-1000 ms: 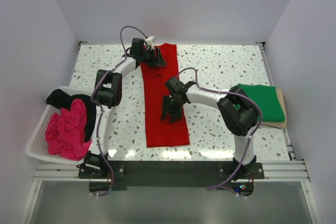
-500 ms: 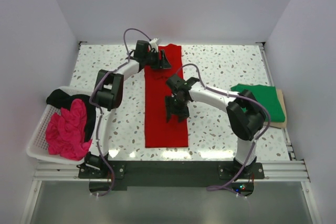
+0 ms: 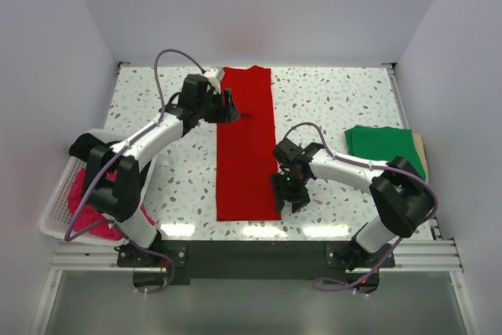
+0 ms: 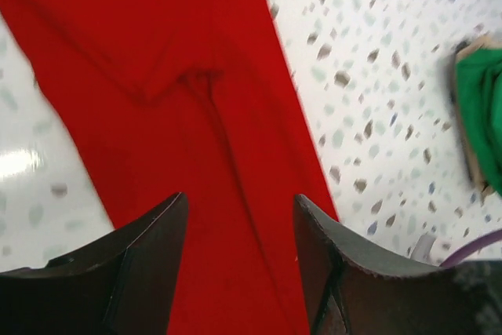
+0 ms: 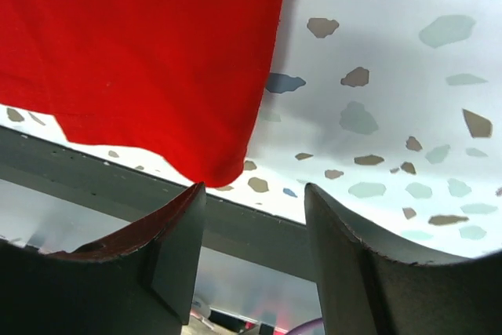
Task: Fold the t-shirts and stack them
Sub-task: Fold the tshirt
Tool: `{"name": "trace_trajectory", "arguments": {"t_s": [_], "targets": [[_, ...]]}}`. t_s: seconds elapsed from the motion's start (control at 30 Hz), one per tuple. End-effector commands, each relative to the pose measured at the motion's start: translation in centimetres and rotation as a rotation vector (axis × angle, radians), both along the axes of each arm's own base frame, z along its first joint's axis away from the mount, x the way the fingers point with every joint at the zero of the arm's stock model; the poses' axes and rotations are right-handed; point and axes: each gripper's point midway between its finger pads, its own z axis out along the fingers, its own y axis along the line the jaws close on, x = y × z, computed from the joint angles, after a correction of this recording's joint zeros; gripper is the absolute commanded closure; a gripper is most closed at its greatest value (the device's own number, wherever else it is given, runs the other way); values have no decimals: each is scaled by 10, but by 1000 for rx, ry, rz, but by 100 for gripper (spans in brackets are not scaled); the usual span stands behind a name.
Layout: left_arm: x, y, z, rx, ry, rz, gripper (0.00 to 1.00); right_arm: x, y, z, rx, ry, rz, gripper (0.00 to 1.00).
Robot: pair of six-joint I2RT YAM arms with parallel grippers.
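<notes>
Right gripper (image 3: 292, 191) has slid off mid-strip to just beside the red shirt's (image 3: 247, 154) near right corner. Left gripper (image 3: 229, 106) lifted up near the far end, above the strip's left edge. Both sets of fingers are spread with nothing pinched. The shirt lies flat mid-table as a long strip (far end looks squarer than a second ago). Green shirt (image 3: 386, 145) sits folded at right and the pink shirt (image 3: 82, 194) waits in the basket (image 3: 53, 213). My read: lengthwise fold done, arms lining up for the crosswise fold.
</notes>
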Motion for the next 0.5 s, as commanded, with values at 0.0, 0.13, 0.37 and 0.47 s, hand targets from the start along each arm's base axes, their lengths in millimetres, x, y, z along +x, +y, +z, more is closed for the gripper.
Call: {"name": "trace_trajectory", "arguments": {"t_s": [0.0, 0.13, 0.37, 0.47], "targets": [[-57, 26, -43, 142, 127, 71, 40, 2, 20, 7, 143, -50, 36, 44], [-125, 39, -78, 170, 235, 94, 40, -3, 22, 1, 179, -48, 36, 45], [-194, 55, -103, 185, 328, 133, 40, -10, 21, -11, 210, -46, 36, 48], [-214, 55, -111, 165, 363, 132, 40, -11, 20, -16, 208, -42, 42, 52]]}}
